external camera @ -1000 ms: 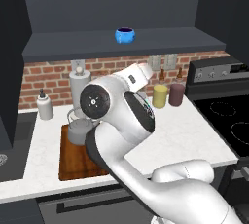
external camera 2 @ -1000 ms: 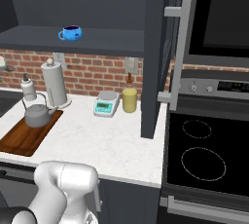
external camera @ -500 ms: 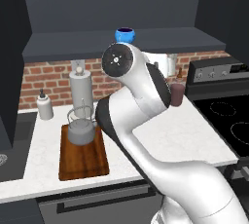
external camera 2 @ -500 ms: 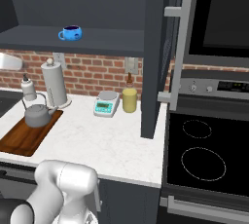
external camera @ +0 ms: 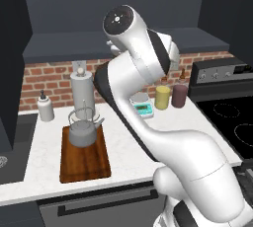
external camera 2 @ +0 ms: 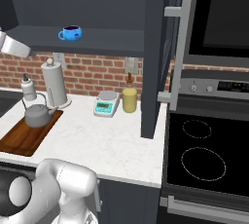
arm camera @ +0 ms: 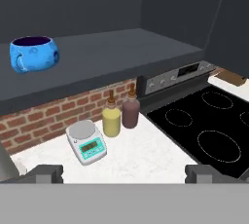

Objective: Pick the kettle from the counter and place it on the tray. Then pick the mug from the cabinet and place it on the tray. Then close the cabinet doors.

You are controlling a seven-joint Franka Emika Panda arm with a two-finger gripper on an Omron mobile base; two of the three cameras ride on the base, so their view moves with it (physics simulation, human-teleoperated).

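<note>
Kettle [external camera: 84, 131] sits on the tray [external camera: 85, 158] at the lower left of your left base view, on the worktop [external camera 2: 114, 140]. Your mug [arm camera: 33, 53] stands on the cabinet [arm camera: 112, 55] shelf — upper left of the hand view. Your gripper [arm camera: 124, 173] is spread wide, grasping nothing — both fingertips [arm camera: 46, 173] at the bottom edge.

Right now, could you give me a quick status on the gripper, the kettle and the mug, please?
Gripper open, empty, raised toward the shelf. Kettle on tray. Mug on cabinet shelf, nothing in the way.
</note>
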